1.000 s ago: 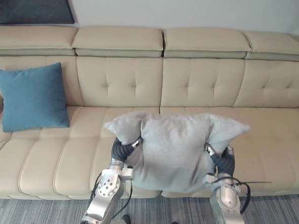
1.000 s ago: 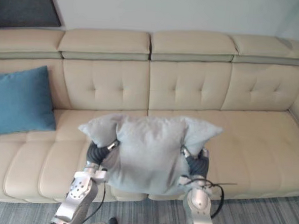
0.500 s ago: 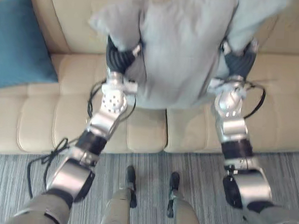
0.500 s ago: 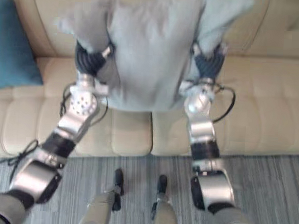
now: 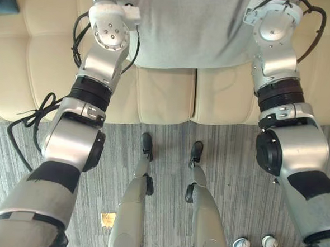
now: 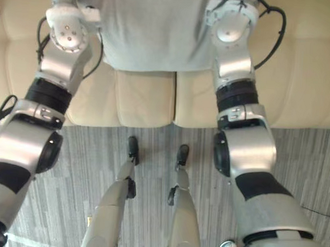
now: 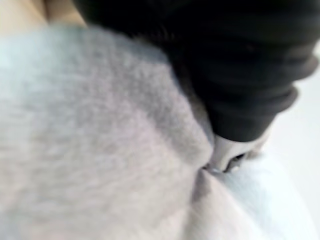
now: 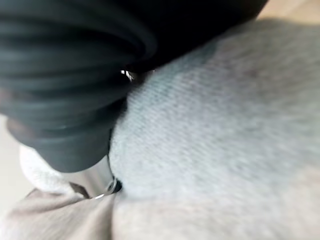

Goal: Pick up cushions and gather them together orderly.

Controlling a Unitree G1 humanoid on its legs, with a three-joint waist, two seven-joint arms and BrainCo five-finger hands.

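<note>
Hanging at the top of the eye views, the grey cushion (image 5: 182, 29) is overlapping the sofa (image 5: 161, 95) seat. Wrist views are showing left hand (image 7: 240, 65) and right hand (image 8: 65, 75) digging into it, fingers buried, can't tell.

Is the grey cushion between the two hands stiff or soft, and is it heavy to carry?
Probably soft: in the wrist views the grey cushion dents and folds where the left hand and right hand press into it. Likely light for its size, as it is held over the sofa from two sides. Its textured cover seems unlikely to slip.
</note>
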